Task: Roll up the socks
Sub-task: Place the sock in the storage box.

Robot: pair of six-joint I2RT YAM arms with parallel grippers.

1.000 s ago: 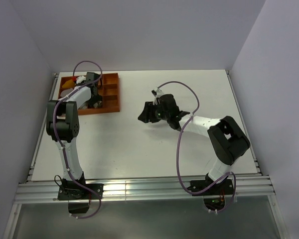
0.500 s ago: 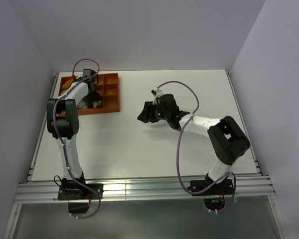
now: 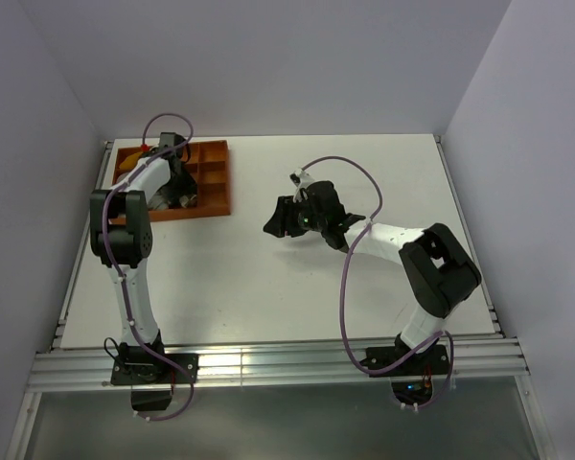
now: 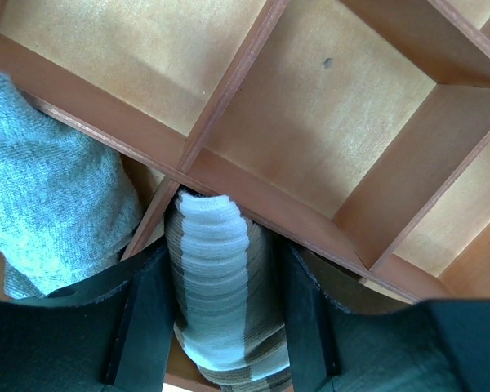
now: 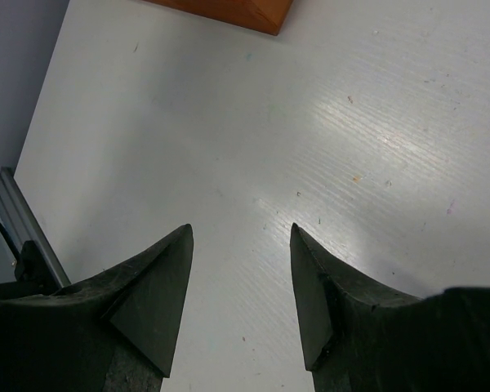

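The brown sock with white stripes (image 4: 220, 286) is rolled into a bundle and stands in a compartment of the orange wooden tray (image 4: 253, 188). My left gripper (image 4: 222, 249) is opening around it, one finger on each side. The grey sock (image 4: 49, 204) lies bunched in the compartment to the left. In the top view my left gripper (image 3: 179, 187) reaches down into the tray (image 3: 216, 182) at the table's far left. My right gripper (image 3: 271, 218) is open and empty above the bare table middle; its wrist view (image 5: 241, 229) shows only tabletop between the fingers.
The tray has several small empty compartments (image 4: 335, 122) on its right side. A bit of yellow cloth (image 3: 125, 163) shows at the tray's far left corner. The tray's corner (image 5: 229, 12) appears at the top of the right wrist view. Walls enclose the table.
My left gripper has barely moved. My right gripper has drifted slightly left.
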